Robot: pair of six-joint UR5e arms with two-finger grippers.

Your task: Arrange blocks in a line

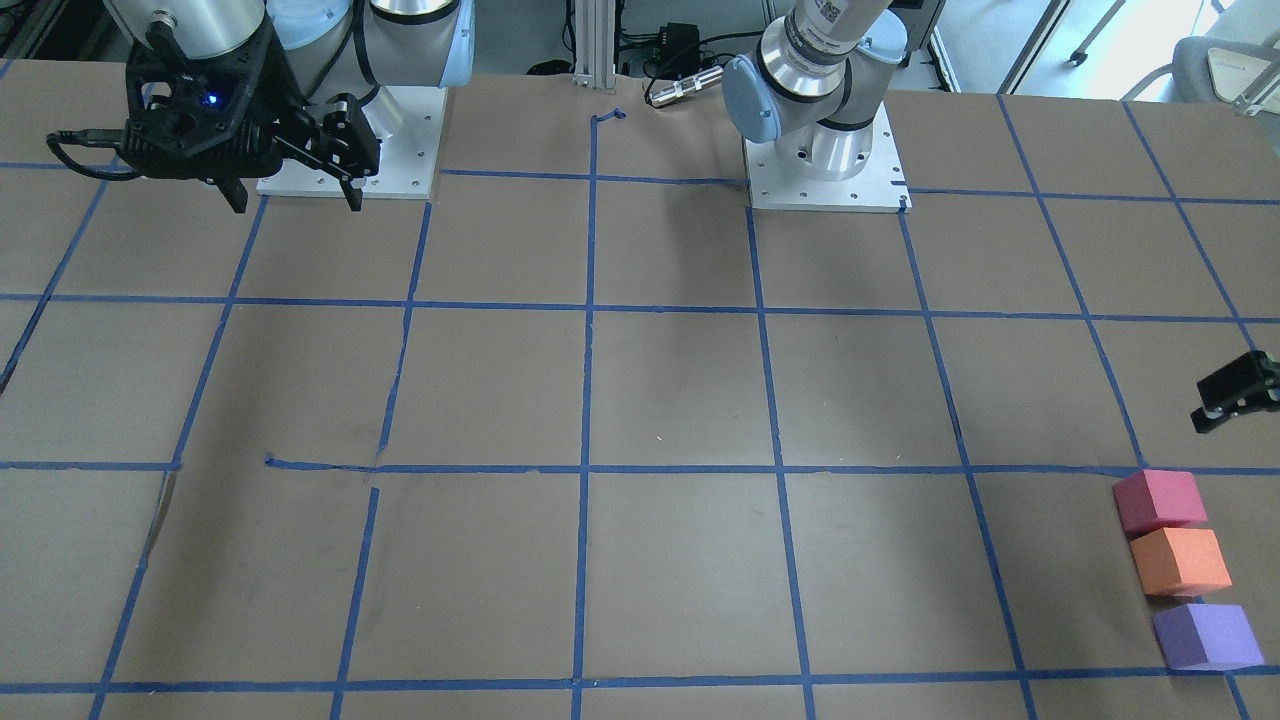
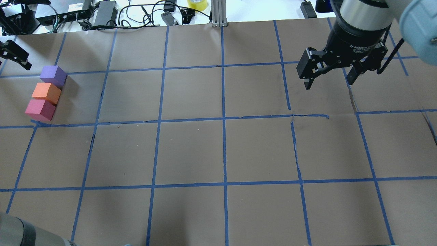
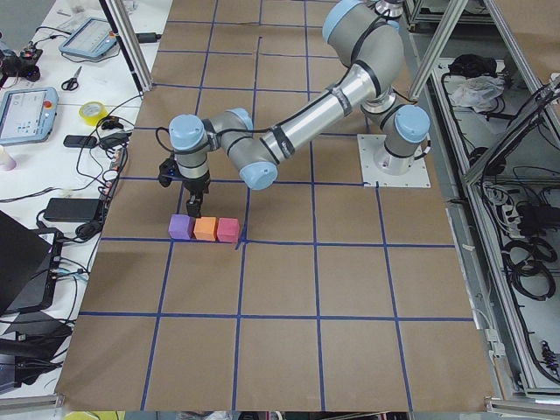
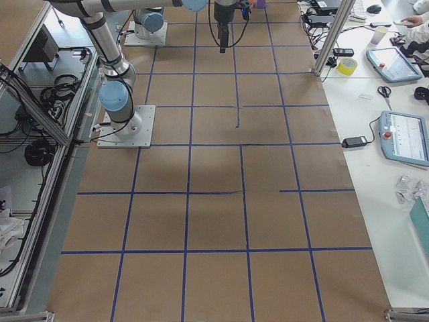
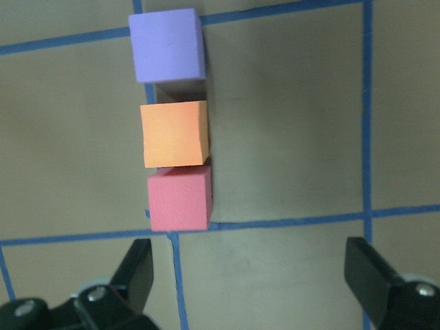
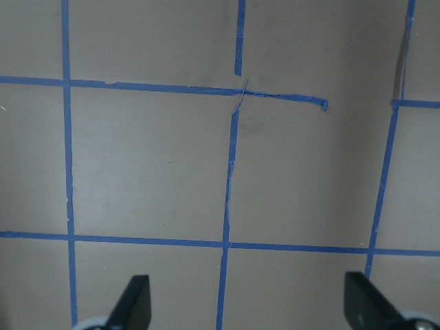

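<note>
Three foam cubes lie in a row at the table's left end: purple, orange, pinkish red. They also show in the front view as pinkish red, orange and purple. The left wrist view shows them as purple, orange and pinkish red. My left gripper hovers raised beside the row, open and empty, touching no cube; it is cut off at the view's edge. My right gripper hangs open and empty over bare table far to the right.
The table is brown paper with a blue tape grid. The two arm base plates stand at the robot's side. Cables, power bricks and a tape roll lie beyond the far edge.
</note>
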